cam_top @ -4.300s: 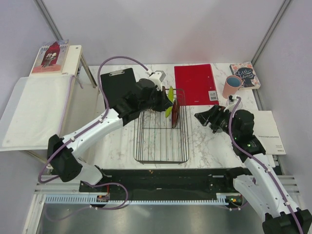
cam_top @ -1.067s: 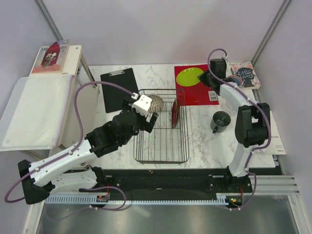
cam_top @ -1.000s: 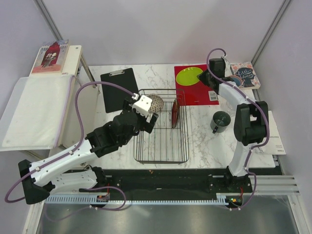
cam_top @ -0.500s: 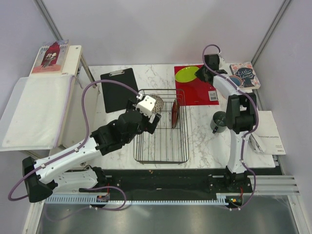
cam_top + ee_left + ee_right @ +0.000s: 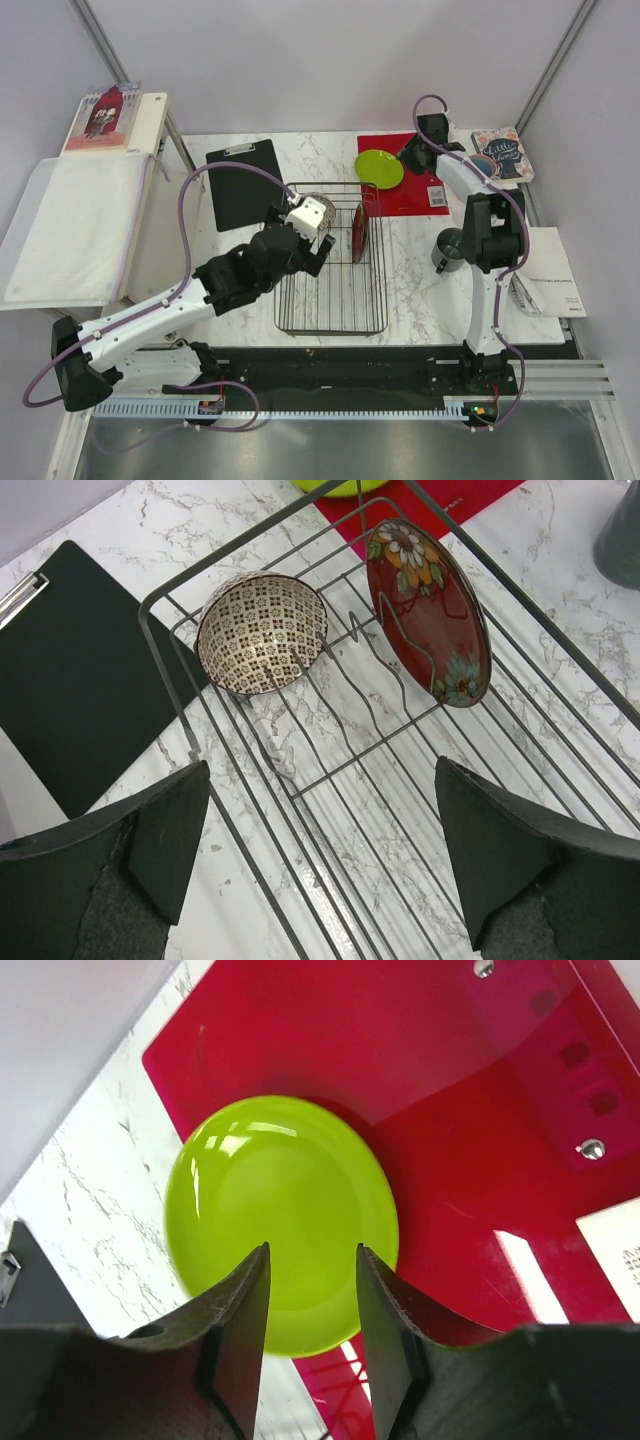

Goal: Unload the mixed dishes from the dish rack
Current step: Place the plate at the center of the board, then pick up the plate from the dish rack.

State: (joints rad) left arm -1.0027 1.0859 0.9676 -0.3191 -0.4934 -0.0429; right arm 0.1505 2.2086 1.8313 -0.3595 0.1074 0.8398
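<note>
Right pincer hangs at about 1 o'clock on the table with its fingers apart, clamped on nothing. The green plate shows through the gap below them. That plate lies face up, partly on the red folder and partly over the folder's 9 o'clock edge onto the marble. Being round and flat, it has no long axis to speak of. Left pincer is spread as wide as it goes and holds nothing. It hovers over the rack from the 8 o'clock side. As I judge it, the unloading is about midway. The green plate and the grey mug, which stands on the table at 3 o'clock of the rack, are already out. Two dishes are left in the rack, and nothing else shows among its bars. The bowl sits in the rack's 11 o'clock corner. It is tipped on its side against the wires, its mouth turned roughly toward 7 o'clock and the left pincer. The red patterned plate stands on edge near the rack's 1 o'clock corner. Its long line runs about 12 to 6 and it leans a little, with its flowered face toward 9 o'clock. The bowl looks the likelier next pick for the left pincer.
</note>
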